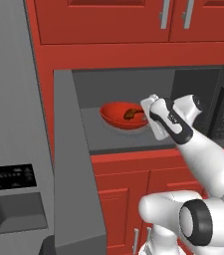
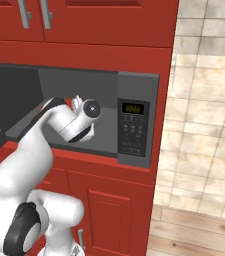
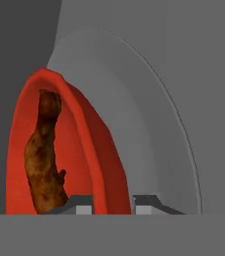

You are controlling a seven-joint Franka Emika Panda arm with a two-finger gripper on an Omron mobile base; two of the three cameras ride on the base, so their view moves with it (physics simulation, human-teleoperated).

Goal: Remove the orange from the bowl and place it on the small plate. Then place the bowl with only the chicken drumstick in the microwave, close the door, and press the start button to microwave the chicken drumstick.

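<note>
The glossy red bowl [image 1: 117, 115] sits inside the open microwave [image 1: 133, 82], on its grey turntable disc [image 3: 154, 125]. The dark brown chicken drumstick [image 1: 131, 113] lies in the bowl [image 3: 91, 145] and appears again in the hand view [image 3: 45, 160]. My gripper [image 3: 113, 204] reaches into the cavity from the right and is shut on the bowl's near rim, one fingertip [image 3: 81, 205] inside the bowl and the other outside. The door [image 1: 71, 164] stands swung open to the left. The orange and the small plate are out of view.
The keypad panel [image 2: 134, 127] with its green display is right of the cavity. A tall grey fridge [image 1: 11, 124] with a dispenser stands left of the open door. Red cabinets [image 1: 113, 20] run above and below, with tiled wall and floor [image 2: 204, 125] to the right.
</note>
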